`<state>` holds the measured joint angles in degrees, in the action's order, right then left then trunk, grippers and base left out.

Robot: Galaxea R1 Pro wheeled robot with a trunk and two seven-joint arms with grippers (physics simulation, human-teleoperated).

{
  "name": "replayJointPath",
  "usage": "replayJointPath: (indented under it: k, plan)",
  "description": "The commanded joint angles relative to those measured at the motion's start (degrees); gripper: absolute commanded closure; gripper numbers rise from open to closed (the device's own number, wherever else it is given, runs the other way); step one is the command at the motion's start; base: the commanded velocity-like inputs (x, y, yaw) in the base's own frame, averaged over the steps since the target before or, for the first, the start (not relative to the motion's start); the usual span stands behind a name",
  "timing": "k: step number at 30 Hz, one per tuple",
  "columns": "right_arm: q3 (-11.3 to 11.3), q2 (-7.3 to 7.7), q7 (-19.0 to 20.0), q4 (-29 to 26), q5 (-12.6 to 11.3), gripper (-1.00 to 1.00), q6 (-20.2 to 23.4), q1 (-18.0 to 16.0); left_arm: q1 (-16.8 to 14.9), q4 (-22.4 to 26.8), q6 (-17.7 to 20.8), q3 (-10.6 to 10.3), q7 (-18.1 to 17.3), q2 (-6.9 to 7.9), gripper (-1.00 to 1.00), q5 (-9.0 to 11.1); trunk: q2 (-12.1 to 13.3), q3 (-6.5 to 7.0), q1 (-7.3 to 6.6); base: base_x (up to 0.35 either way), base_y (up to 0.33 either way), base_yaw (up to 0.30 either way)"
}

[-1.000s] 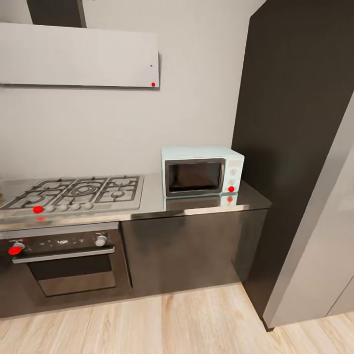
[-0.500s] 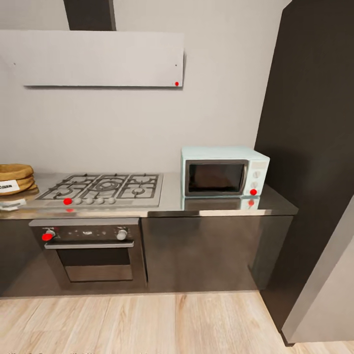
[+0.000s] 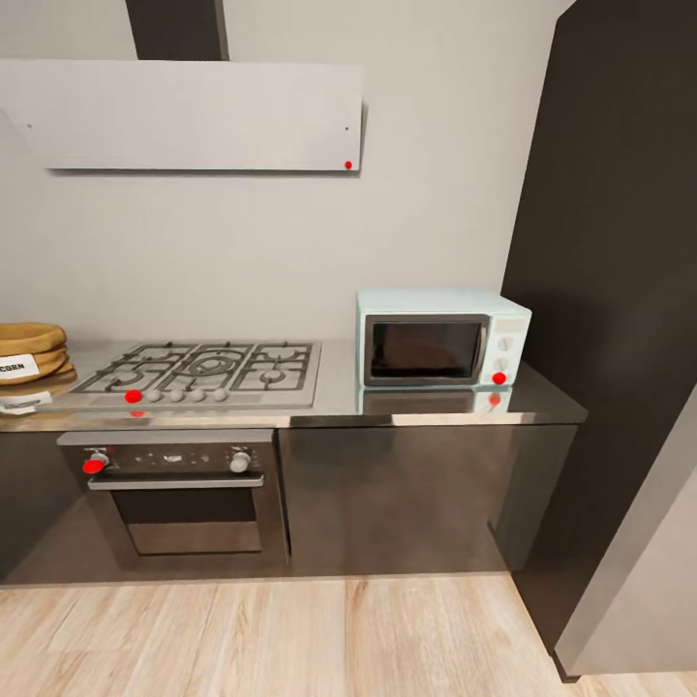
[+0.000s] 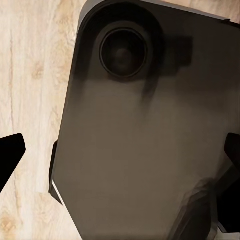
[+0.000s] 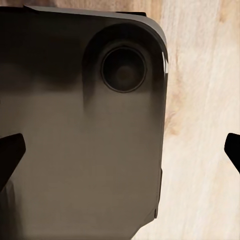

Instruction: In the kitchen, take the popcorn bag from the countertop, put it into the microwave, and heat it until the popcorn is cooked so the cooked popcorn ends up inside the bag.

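Kitchen wall ahead: long brushed-steel grey countertop (image 3: 339,402) over dark brown cabinet fronts.
I see the mustard-tan popcorn bag (image 3: 29,350) at its far left, the mint-blue microwave (image 3: 442,337) far right, door closed; left gripper (image 4: 120,155) and right gripper (image 5: 120,152) both spread wide, holding nothing, above the robot's dark base.

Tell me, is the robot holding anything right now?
No. Both end effectors, left and right, are open and empty above the robot's base; the popcorn bag sits on the countertop.

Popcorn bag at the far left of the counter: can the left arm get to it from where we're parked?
Probably not yet. The popcorn bag sits at the head view's left edge, cut off by the frame, beyond the stove. The left gripper hangs open over the robot's base and the floor, away from the countertop.
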<state>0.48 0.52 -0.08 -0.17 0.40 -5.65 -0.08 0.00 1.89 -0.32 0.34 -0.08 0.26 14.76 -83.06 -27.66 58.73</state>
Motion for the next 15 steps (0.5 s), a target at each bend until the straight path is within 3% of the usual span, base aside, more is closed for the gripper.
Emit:
replayJointPath:
  k: [1,15]
  plan:
    - [0.0,0.01,0.0,0.0,0.0,-1.00,-0.1,0.0,0.0,0.0,0.0,0.0,0.0,0.00,-1.00,0.3,0.0,-0.05,0.00,0.000,-0.035,0.000]
    - [0.0,-0.32,0.2,0.0,0.0,-1.00,-0.1,0.0,0.0,0.0,0.0,0.0,0.0,0.00,-1.00,0.3,0.0,-0.05,0.00,0.000,-0.017,0.000]
